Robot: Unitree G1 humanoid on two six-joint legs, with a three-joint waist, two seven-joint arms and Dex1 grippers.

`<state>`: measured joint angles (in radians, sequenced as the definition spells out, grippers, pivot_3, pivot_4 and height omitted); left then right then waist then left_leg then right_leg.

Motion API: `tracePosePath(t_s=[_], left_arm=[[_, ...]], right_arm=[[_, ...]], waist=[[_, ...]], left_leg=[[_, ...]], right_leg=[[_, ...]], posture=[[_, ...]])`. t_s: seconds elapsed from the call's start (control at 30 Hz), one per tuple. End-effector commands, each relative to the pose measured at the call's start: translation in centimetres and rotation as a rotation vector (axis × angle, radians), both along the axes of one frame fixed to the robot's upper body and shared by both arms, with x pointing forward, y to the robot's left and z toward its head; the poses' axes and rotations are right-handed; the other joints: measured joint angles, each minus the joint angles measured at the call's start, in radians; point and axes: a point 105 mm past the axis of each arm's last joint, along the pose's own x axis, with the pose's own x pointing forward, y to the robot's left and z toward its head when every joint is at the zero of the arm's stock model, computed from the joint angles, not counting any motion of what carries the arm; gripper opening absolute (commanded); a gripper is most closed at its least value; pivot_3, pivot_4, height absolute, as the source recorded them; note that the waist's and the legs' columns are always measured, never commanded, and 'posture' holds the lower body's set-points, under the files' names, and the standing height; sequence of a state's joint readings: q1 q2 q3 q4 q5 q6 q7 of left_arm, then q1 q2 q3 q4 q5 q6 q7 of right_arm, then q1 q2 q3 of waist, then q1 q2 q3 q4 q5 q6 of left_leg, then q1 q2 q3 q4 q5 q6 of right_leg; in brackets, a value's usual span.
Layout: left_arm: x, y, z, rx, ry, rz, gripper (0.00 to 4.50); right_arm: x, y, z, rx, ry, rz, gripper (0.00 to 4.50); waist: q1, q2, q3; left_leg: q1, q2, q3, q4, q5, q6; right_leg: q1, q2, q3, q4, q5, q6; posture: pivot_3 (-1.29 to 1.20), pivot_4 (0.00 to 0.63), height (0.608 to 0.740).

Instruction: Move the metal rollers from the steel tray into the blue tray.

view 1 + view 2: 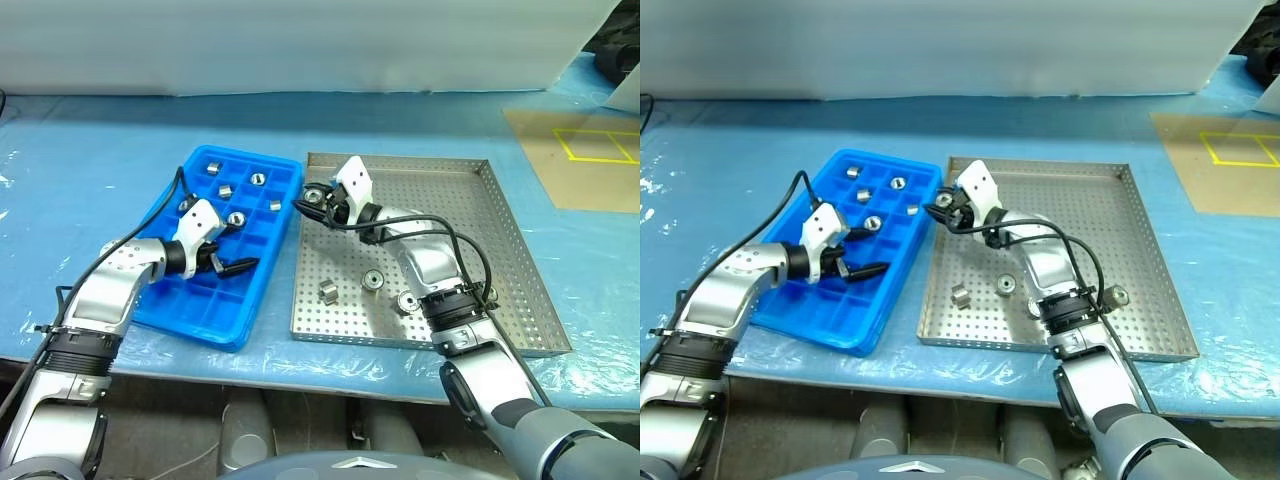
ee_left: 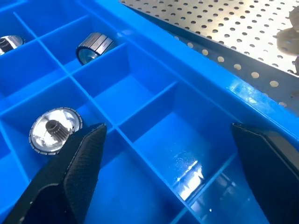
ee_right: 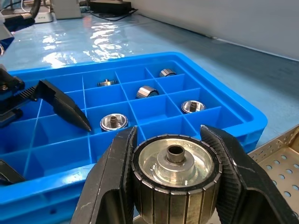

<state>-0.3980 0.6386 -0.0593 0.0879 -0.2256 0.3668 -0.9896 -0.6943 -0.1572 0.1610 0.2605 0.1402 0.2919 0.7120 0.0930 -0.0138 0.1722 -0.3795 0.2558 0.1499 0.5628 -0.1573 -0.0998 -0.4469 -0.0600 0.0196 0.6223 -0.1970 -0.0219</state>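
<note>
Left tool (image 1: 232,262) agape, right tool (image 1: 313,203) clamped.

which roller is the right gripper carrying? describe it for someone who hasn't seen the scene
Find the steel tray beside the blue tray. At its far corner nearest the blue tray, the right gripper is shut on a ribbed roller, the only one off a tray floor.

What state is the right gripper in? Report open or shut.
Shut on a metal roller: the right gripper has both black fingers pressed against the roller's ribbed sides, near the blue tray.
</note>
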Motion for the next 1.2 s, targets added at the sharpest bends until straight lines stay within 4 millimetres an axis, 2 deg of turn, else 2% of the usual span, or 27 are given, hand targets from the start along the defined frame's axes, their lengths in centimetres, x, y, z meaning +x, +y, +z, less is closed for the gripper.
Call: tracePosePath(t_s=[0.03, 0.23, 0.97, 1.2], left_arm=[[-0.9, -2.4, -1.1, -0.004, 0.041, -0.113, 4.50], [-0.1, -3.4, -1.1, 0.010, 0.019, -0.127, 4.50], [0.2, -5.5, -0.7, -0.014, -0.014, -0.144, 4.50], [0.1, -4.9, -0.6, -0.004, -0.016, -0.136, 4.50]], right_arm=[[-0.3, 0.0, 2.0, 0.039, -0.062, 0.006, 1.69], [-0.3, 0.0, 2.0, 0.039, -0.061, 0.003, 1.69], [-0.6, 0.5, 1.6, 0.041, -0.053, 0.018, 1.69], [-0.7, 0.7, 1.6, 0.041, -0.048, 0.031, 1.69]], waist=[[0.000, 0.000, 0.000], [0.000, 0.000, 0.000], [0.000, 0.000, 0.000], [0.000, 0.000, 0.000]], left_leg=[[0.000, 0.000, 0.000, 0.000, 0.000, 0.000], [0.001, 0.000, 0.000, 0.000, 0.000, 0.000], [0.003, 0.000, 0.000, -0.001, -0.001, 0.001], [0.003, 0.000, 0.000, -0.001, -0.001, 0.001]], right_leg=[[0.000, 0.000, 0.000, 0.000, 0.000, 0.000], [0.001, 0.000, 0.000, 0.000, 0.000, 0.000], [0.005, 0.000, 0.000, -0.003, 0.000, 0.000], [0.005, 0.000, 0.000, -0.004, 0.000, 0.000]], posture=[[-0.09, 0.150, 0.740], [-0.09, 0.150, 0.740], [-0.08, 0.150, 0.740], [-0.08, 0.150, 0.740]])
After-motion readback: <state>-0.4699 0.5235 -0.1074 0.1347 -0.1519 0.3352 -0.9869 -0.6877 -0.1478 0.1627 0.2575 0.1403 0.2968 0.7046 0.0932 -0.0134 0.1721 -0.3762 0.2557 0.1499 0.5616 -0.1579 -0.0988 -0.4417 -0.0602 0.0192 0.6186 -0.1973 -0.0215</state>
